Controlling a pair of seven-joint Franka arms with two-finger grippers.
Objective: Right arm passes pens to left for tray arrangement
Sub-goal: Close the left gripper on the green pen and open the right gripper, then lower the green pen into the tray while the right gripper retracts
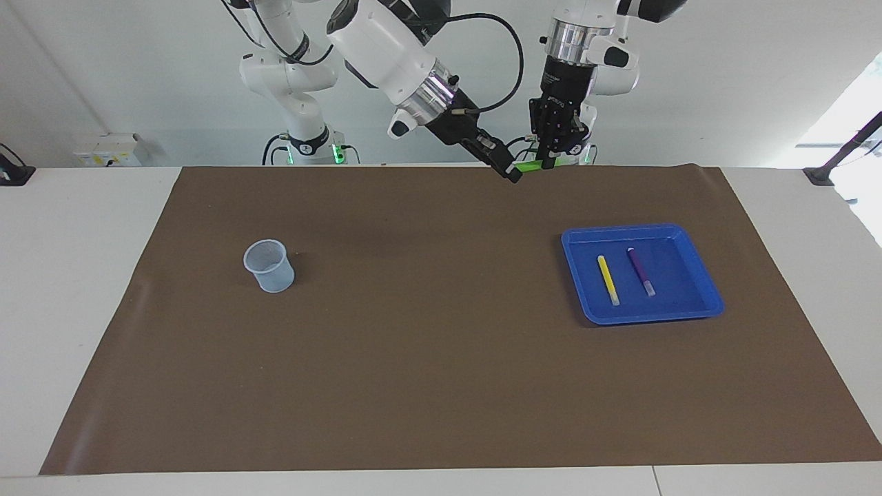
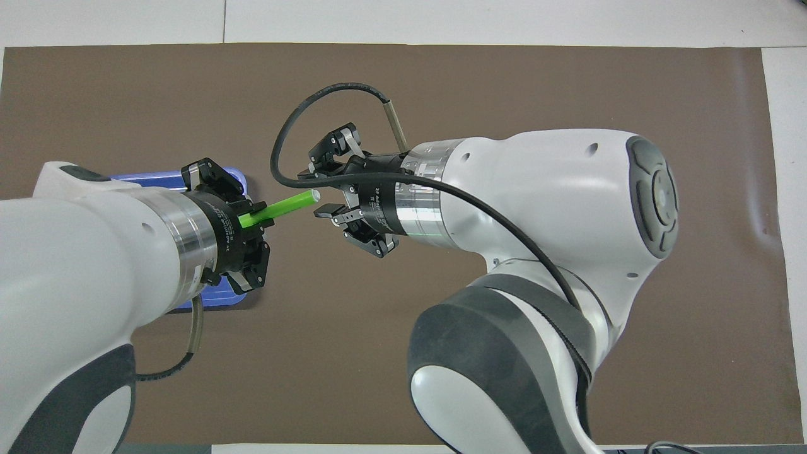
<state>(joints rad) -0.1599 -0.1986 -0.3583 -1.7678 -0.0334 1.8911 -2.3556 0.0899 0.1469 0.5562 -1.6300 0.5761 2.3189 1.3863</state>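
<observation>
A small translucent bluish cup (image 1: 269, 265) stands upright on the brown mat (image 1: 427, 358) toward the right arm's end of the table. The mat covers most of the white tabletop (image 1: 76, 275), whose bare surface shows along its edges. A pale socket box (image 1: 110, 149) sits against the wall by the table's corner.

From overhead my white left arm (image 2: 82, 252) covers nearly all of the shallow bright blue plastic tray (image 2: 220, 300), hiding whatever lies inside. Both my arms run off the bottom edge. In the facing view, my shoulders are cropped at the top.
</observation>
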